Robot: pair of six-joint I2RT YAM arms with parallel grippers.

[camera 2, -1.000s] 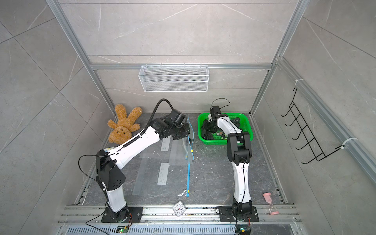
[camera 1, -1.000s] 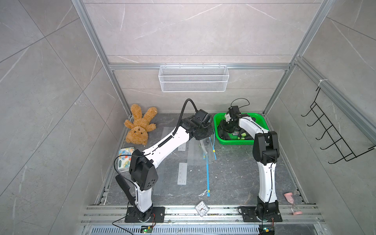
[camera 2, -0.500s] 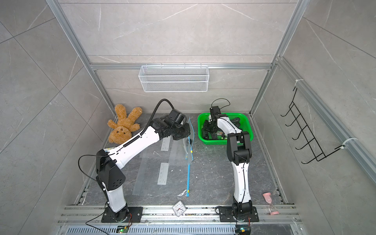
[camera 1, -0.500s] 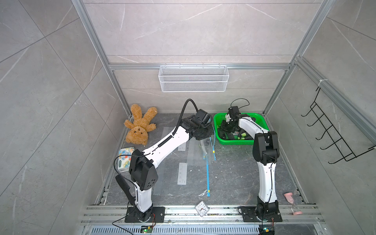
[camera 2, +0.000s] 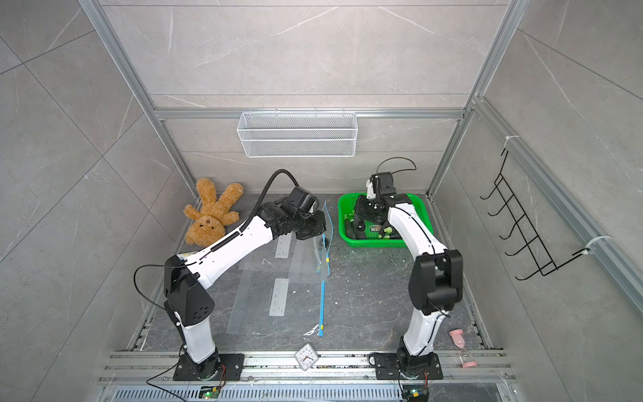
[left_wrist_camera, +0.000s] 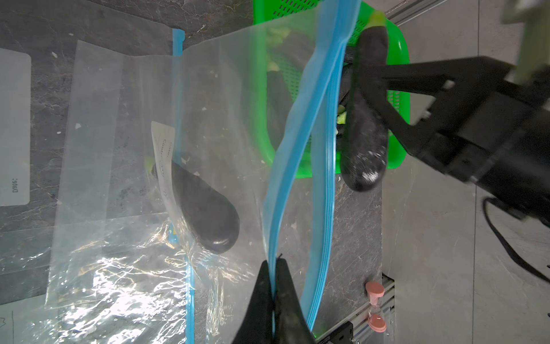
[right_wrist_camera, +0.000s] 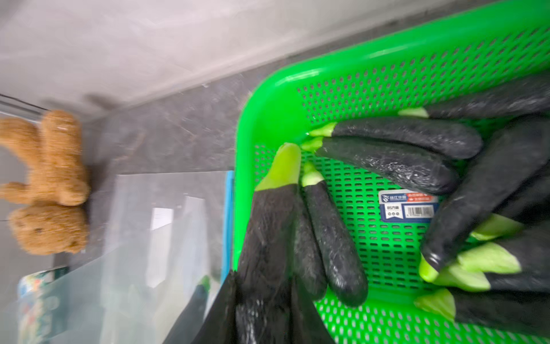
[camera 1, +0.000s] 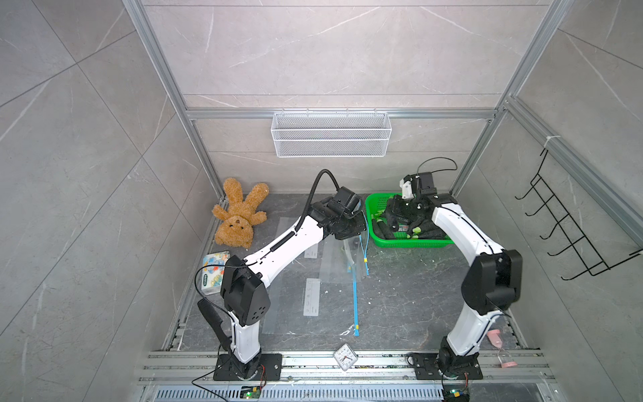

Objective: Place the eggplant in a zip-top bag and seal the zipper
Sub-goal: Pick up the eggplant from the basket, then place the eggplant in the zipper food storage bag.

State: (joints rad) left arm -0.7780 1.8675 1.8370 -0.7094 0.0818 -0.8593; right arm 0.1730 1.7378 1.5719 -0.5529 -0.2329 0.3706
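My left gripper is shut on one blue zipper strip of a clear zip-top bag, so the bag hangs with its mouth parted beside the green basket. A dark eggplant shows through the plastic, low in the bag. Over the basket's near-left corner, my right gripper is shut on a black eggplant with a green stem, which also shows in the left wrist view as the held eggplant just outside the bag's mouth. In both top views the grippers stand close together.
Several more eggplants lie in the basket. Other flat clear bags cover the table's middle. A teddy bear and a tissue pack sit at the left, a clock at the front edge, a pink hourglass front right.
My right gripper's jaws have drawn in round the eggplant in the basket. The left arm and the hanging bag have barely moved.
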